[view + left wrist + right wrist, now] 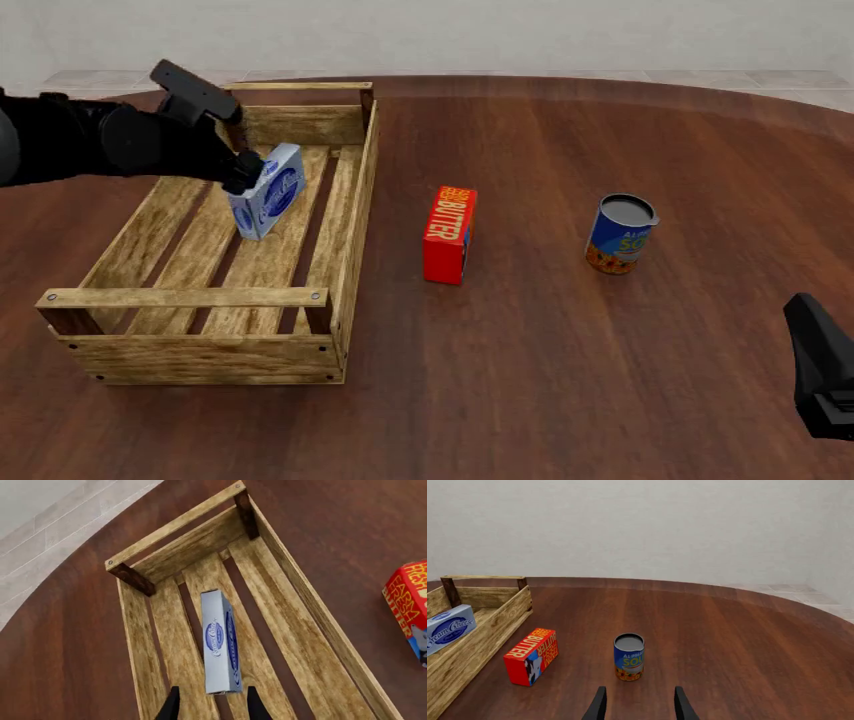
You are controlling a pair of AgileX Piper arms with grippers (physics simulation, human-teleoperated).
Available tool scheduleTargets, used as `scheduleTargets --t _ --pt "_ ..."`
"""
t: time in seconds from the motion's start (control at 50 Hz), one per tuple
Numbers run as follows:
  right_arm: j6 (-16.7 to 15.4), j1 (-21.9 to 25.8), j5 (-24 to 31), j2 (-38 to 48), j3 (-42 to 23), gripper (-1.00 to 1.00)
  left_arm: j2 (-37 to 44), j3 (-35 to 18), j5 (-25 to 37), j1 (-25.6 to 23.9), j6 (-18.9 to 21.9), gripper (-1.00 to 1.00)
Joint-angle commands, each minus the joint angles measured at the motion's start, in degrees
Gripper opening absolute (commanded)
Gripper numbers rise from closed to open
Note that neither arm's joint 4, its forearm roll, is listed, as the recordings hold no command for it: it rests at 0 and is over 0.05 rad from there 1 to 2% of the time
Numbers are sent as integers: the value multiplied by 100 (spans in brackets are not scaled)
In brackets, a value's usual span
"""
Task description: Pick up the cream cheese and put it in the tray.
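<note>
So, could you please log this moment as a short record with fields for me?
cream cheese: inside tray, on edge, tilted, between the left gripper's fingers
tray: wooden slat crate, table's left side
left gripper: over tray, jaws either side of the box; contact unclear
right gripper: open, empty, behind soup can
butter box: upright, right of tray
soup can: upright, right of butter

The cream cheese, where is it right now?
In the front view the cream cheese is on the left, standing tilted inside the tray toward its far end, with the left gripper at its top edge.
</note>
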Motion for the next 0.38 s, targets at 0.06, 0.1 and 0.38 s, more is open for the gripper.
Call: scheduleTargets --t 0.06,0.1,0.38 --pt "1 -1 0 1 0 100 -819 232 58 -47 -227 100" --pt "-2 0 -1 2 0 100 -1004 360 18 -72 -222 100" --pt "3 0 -1 1 0 100 -1917 1037 -214 -121 -605 100"
